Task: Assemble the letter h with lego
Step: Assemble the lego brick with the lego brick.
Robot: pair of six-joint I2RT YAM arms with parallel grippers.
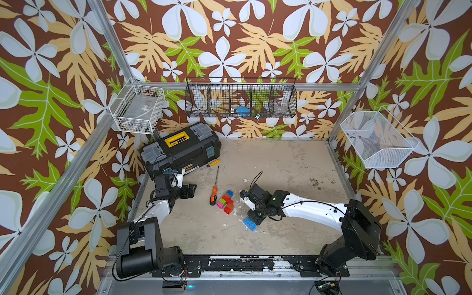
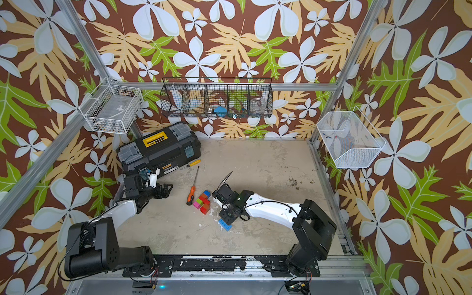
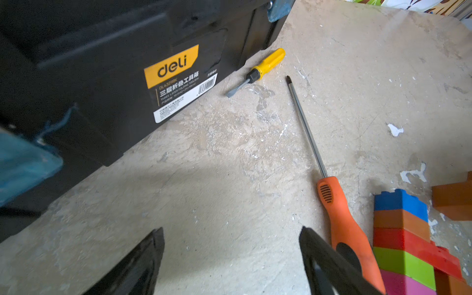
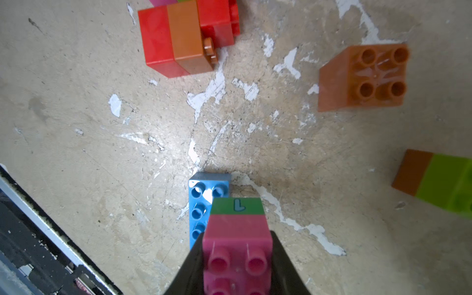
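Near bench (image 1: 281,166) front, pink-and-green studded plastic brick stack (image 4: 236,224) clamped in right tool (image 4: 236,270) over long blue studded brick (image 4: 198,204), likely for pressing on. Left tool (image 3: 229,237) spread wide, empty, parked clear. Mid-bench, half-built multicolour h (image 1: 226,201).

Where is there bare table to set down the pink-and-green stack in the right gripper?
Free: the wide back-right table between toolbox, back wall and right arm; also the front strip between the blue brick and the front rail. Crowded: from the orange-handled screwdriver across the brick cluster to the right gripper.
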